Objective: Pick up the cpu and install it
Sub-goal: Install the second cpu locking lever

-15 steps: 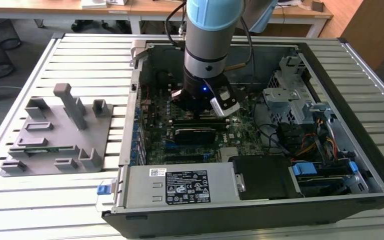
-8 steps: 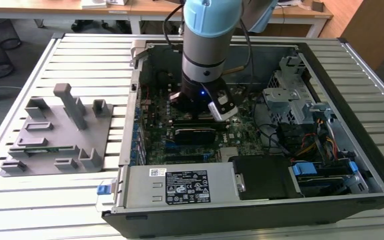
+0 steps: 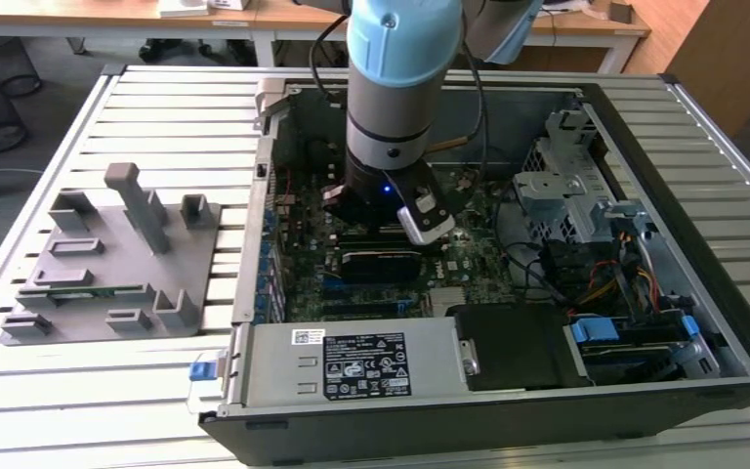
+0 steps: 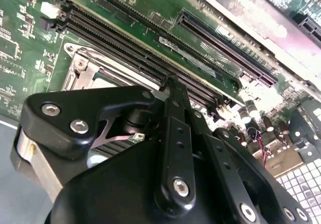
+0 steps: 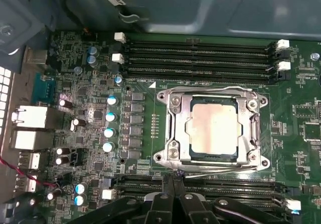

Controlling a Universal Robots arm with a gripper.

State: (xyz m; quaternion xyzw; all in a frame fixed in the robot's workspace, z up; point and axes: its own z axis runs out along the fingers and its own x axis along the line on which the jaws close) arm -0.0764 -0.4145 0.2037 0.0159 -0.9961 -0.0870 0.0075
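Note:
The cpu (image 5: 213,128), a shiny silver square, lies flat inside the metal-framed socket (image 5: 173,128) on the green motherboard. My gripper (image 5: 173,184) hovers just beside the socket's edge, near the thin wire lever (image 5: 200,173). Its two slim black fingers are pressed together with nothing between them. In the second wrist view the gripper (image 4: 170,86) stands over the memory slots, and its black linkage hides most of the socket frame (image 4: 83,73). In the exterior view the arm (image 3: 395,98) reaches down into the open computer case (image 3: 636,127), above the motherboard (image 3: 467,259).
Black memory slots (image 5: 200,53) run along both sides of the socket. A grey fixture plate (image 3: 114,259) with a green memory stick (image 3: 82,290) lies at the exterior view's left. The power supply (image 3: 349,362), drive cage (image 3: 564,191) and cables (image 3: 609,283) crowd the case.

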